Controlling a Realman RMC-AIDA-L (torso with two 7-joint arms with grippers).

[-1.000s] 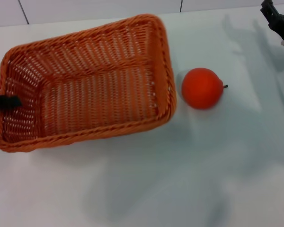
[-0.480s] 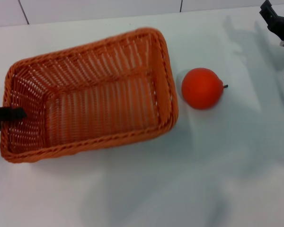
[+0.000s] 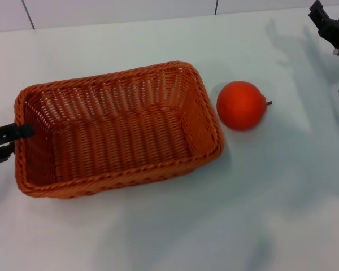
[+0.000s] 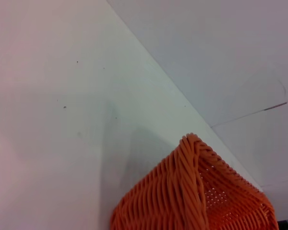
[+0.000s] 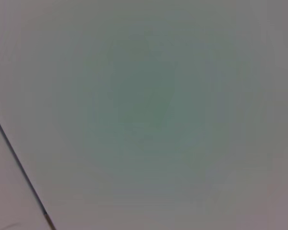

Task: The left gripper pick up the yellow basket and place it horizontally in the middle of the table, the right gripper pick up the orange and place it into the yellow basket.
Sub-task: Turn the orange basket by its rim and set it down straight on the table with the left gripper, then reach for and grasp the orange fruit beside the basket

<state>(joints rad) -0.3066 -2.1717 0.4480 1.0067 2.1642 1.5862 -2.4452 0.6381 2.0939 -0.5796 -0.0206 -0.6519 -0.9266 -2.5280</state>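
White table [image 3: 158, 237] — yellow basket [image 3: 118, 132] and orange [image 3: 241, 105] on it.

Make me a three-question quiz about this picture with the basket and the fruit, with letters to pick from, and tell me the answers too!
1. Where is the orange?
A. inside the basket
B. on the table beside the basket
C. in a gripper

2. How many pieces of fruit are there?
A. one
B. two
C. three

3. What is in the basket?
A. an orange
B. a cloth
C. nothing

Answers:
1. B, the orange sits on the white table, just off the basket's end on the robot's right.
2. A, only one round orange shows.
3. C, the woven bottom is bare; the left gripper is at the rim of its other end, while the right gripper is off at the far corner.
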